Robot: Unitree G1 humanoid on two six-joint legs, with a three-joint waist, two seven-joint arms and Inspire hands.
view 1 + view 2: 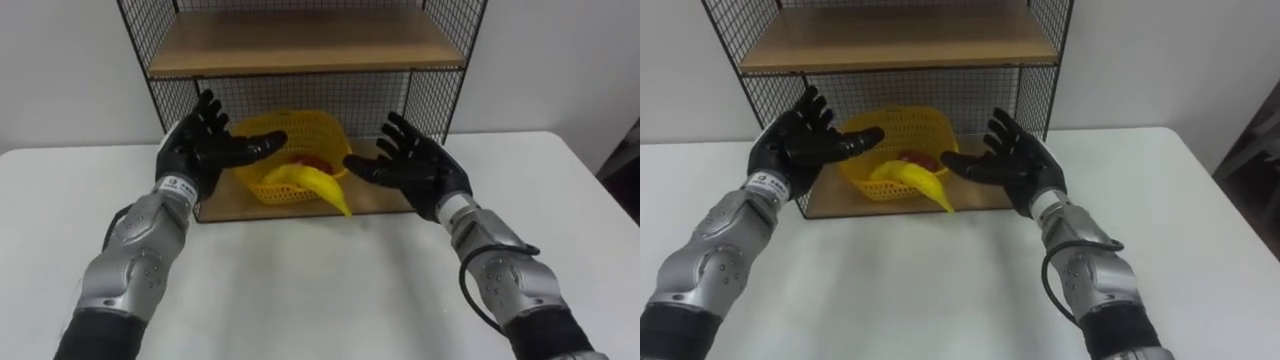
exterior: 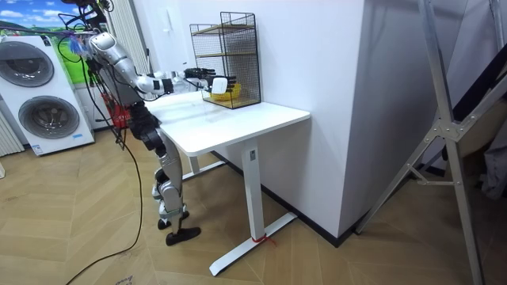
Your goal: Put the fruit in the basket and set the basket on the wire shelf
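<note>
A yellow mesh basket (image 1: pixel 300 135) sits on the lower wooden board of the black wire shelf (image 1: pixel 300 45), at the back of the white table (image 1: pixel 330 290). A yellow banana (image 1: pixel 325 185) hangs over the basket's front rim, and a red fruit (image 1: pixel 312 162) lies inside. My left hand (image 1: pixel 205 145) is open just left of the basket, its thumb near the rim. My right hand (image 1: pixel 415 165) is open just right of it, palm turned towards the basket. Neither hand holds anything. In the room view I stand at the table's end with both arms stretched to the shelf (image 2: pixel 230 59).
The shelf's upper wooden board (image 1: pixel 300 40) is bare, and wire mesh closes its sides and back. A white wall stands behind. In the room view, two washing machines (image 2: pixel 40 95) stand at the left and a metal stand (image 2: pixel 444 134) at the right.
</note>
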